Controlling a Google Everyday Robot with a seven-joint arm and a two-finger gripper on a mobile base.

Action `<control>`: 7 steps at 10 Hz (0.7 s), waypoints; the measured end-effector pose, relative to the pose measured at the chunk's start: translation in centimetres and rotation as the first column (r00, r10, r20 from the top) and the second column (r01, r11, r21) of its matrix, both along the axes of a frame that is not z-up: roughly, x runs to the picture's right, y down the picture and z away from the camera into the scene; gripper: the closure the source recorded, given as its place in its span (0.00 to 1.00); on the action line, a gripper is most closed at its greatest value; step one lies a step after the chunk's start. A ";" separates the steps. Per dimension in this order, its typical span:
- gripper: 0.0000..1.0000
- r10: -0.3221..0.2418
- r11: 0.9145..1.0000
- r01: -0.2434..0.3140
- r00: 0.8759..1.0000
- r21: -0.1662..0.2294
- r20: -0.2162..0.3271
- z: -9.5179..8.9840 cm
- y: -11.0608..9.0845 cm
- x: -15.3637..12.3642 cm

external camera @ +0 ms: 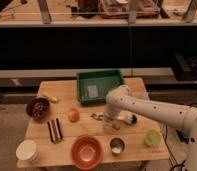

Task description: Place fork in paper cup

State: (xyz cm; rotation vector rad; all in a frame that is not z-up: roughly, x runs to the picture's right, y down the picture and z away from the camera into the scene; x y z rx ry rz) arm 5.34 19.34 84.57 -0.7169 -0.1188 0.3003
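Wooden table [62, 92] with fork [97, 117] just beside the claw [111, 123], grip impossible to tell.

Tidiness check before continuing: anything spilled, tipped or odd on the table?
Nothing stands out. The paper cup, orange bowl and steel cup stand upright; the claw hangs by the fork.

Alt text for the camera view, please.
White robot arm reaches from the right over a wooden table, its gripper low beside the slim silver metal fork mid-table. The wide white paper cup stands at the front-left corner, apart.
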 end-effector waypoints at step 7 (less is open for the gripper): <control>0.51 -0.017 0.999 0.017 1.000 0.031 0.004 2.0 -1.2 -1.1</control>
